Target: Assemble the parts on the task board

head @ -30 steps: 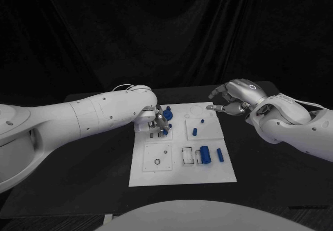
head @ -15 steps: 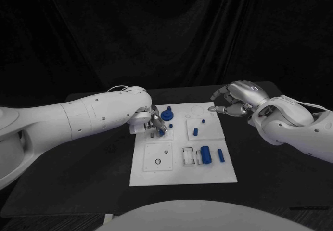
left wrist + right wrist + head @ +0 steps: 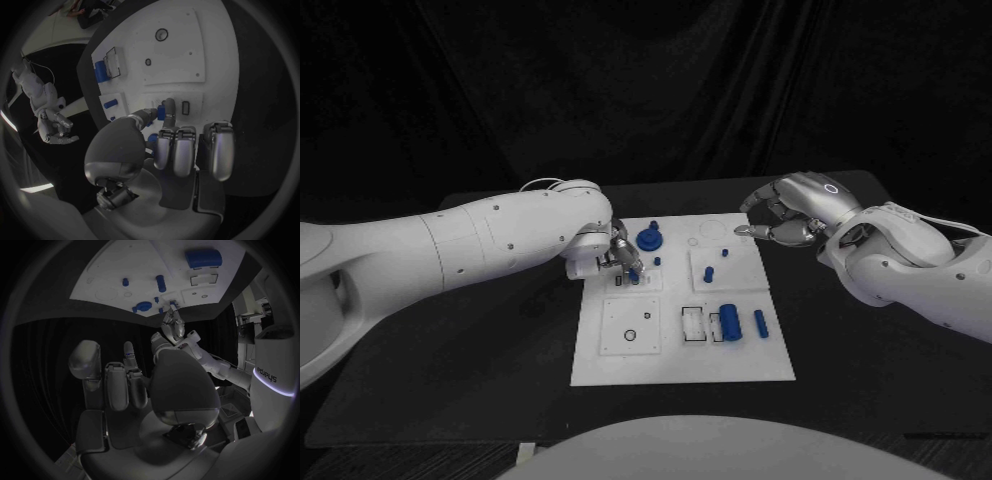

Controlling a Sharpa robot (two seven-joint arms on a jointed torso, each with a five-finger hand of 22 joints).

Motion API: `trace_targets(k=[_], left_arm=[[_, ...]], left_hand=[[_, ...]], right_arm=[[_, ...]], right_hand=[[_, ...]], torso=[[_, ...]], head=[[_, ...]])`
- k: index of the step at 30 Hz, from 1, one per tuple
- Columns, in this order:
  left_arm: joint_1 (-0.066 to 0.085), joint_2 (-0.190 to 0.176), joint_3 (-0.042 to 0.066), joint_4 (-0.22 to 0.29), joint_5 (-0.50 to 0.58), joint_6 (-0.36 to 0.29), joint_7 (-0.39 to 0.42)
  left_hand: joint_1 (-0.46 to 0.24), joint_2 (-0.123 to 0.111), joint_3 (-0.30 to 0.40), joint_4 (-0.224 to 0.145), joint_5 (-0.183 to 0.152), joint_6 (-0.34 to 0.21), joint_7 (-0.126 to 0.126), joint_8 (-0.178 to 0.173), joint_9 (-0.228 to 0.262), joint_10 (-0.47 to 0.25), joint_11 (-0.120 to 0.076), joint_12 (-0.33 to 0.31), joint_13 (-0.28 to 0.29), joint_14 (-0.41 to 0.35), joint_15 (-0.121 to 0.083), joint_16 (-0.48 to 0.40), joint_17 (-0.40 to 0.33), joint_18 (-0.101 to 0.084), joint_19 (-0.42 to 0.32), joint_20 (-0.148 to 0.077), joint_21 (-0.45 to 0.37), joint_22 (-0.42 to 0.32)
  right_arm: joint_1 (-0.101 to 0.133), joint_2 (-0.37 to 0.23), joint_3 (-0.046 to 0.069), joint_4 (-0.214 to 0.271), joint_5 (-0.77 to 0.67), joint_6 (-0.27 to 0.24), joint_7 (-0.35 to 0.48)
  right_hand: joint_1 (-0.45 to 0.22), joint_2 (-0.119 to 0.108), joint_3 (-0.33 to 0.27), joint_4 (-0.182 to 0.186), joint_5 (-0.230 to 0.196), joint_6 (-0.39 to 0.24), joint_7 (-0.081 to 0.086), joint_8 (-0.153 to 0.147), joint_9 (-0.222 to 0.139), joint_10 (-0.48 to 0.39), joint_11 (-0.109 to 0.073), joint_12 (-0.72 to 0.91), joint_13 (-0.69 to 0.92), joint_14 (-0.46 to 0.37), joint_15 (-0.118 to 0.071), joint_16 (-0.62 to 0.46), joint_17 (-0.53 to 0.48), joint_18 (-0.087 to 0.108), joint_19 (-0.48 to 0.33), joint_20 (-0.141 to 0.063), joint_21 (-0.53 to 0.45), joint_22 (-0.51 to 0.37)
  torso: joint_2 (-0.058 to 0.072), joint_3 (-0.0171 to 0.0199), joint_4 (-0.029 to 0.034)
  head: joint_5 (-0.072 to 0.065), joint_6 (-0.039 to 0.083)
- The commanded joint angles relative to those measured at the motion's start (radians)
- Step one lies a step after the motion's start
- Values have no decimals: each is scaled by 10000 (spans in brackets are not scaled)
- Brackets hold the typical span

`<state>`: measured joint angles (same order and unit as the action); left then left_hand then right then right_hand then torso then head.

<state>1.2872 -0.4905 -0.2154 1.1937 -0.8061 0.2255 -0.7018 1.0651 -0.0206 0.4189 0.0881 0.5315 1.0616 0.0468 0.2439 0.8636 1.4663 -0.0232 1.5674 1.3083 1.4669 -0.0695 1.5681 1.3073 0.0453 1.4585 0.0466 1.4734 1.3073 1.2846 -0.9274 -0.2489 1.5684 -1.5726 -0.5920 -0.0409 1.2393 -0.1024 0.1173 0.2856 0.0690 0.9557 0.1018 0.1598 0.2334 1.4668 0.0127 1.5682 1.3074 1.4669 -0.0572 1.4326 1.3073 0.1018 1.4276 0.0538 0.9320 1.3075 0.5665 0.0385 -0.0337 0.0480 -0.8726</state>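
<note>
Slightly lower and nearer the robot than a second earlier, the left hand (image 3: 620, 258) now works over the near-left edge of the board's far half, while the right hand (image 3: 783, 218) has shifted only a little beside the far right corner. Nearest the robot, the front stretch of the white task board (image 3: 682, 365) lies bare on the black surface (image 3: 473, 380); just beyond it a large blue cylinder (image 3: 730, 321) lies beside a slimmer blue pin (image 3: 760, 322), next to an open rectangular slot. Farther on, a small blue peg (image 3: 708, 273) stands in a square panel. Level with it, the left hand pinches a small blue part (image 3: 160, 114) between thumb and finger, its tip close over the board near a small slot, the other fingers curled alongside. Beyond that a blue round part (image 3: 652, 239) sits on the board. Farthest off, the right hand hovers with its fingers curled in; nothing is held there. The pinched part looks light, rigid and smooth plastic, likely to slip or tilt, so a hold across its sides near the upper end, leaving the lower end free to enter its hole, seems the safer grip.
</note>
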Motion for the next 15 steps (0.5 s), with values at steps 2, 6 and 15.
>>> trace_targets(k=[2,6,15], left_arm=[[-44,-4,6,11,21,-48,-97],[-68,-26,6,23,21,-43,-99],[-124,-77,6,70,21,9,-100]], left_hand=[[-56,87,1255,-1208,-65,28,-4,-6,18,1045,-2,34,2625,1039,27,27,2634,-83,-6,17,-54,1755],[-57,86,1263,-1212,-74,25,-4,-10,20,1045,-3,34,2625,1039,27,27,2634,-84,-5,16,-53,1757],[-57,84,1286,-1231,-101,16,-5,-19,26,1045,-5,34,2625,1039,24,27,2634,-83,-6,13,-56,1756]], right_arm=[[-36,-7,7,-10,-61,58,-174],[-47,-9,7,-20,-61,69,-185],[-81,-2,7,-39,-61,98,-206]], right_hand=[[-26,105,1,20,32,63,3,16,-12,1040,87,26,2634,709,80,-22,1113,35,13,25,-57,1222],[-26,105,1,20,32,63,3,16,-12,1040,87,26,2634,709,80,-22,1113,35,13,25,-57,1222],[-19,110,3,10,36,65,5,12,-13,1040,89,26,2634,709,82,-21,1114,36,11,27,-67,1220]], torso=[[-1,-3,-17],[3,-7,-33],[-2,-5,-39]], head=[[31,0],[59,0],[80,0]])
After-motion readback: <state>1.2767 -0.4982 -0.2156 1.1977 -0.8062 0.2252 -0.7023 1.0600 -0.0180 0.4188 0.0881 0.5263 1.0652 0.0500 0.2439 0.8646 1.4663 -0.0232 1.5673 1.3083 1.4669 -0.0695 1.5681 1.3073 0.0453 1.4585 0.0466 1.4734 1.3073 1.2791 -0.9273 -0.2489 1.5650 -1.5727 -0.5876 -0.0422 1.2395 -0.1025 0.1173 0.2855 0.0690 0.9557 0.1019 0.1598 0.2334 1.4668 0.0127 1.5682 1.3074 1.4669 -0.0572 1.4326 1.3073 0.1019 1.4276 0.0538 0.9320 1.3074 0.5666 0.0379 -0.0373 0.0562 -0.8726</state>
